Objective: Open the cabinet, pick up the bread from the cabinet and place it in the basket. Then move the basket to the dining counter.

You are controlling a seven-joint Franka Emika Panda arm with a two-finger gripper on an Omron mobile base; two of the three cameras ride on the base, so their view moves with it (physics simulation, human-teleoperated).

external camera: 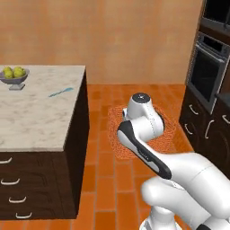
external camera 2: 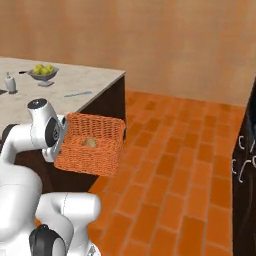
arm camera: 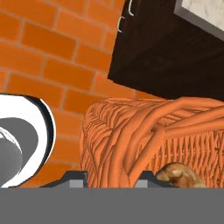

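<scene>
Left base view: my arm rises from the lower right and folds toward frame centre. Behind its upper joints sits the basket, orange wicker, showing around the arm, above the brick floor. The dining counter fills the left side, light stone top, dark drawers below. On it, upper left, a grey bowl of fruit; a thin blue utensil lies nearer the counter's right edge. A wall oven stands at the upper right.

Right base view: my arm sits at the left. The basket hangs at centre-left, off the floor, just beside the counter's corner, its near wall against my hand. The bread lies inside, small and tan. The dining counter runs across the upper left, fruit bowl on top.

Hand view: my gripper sits at the bottom centre, fingers clamped on the basket rim, one tip either side of the woven wall. The bread shows at lower right, inside the basket. The dining counter edge is at the upper right.
</scene>
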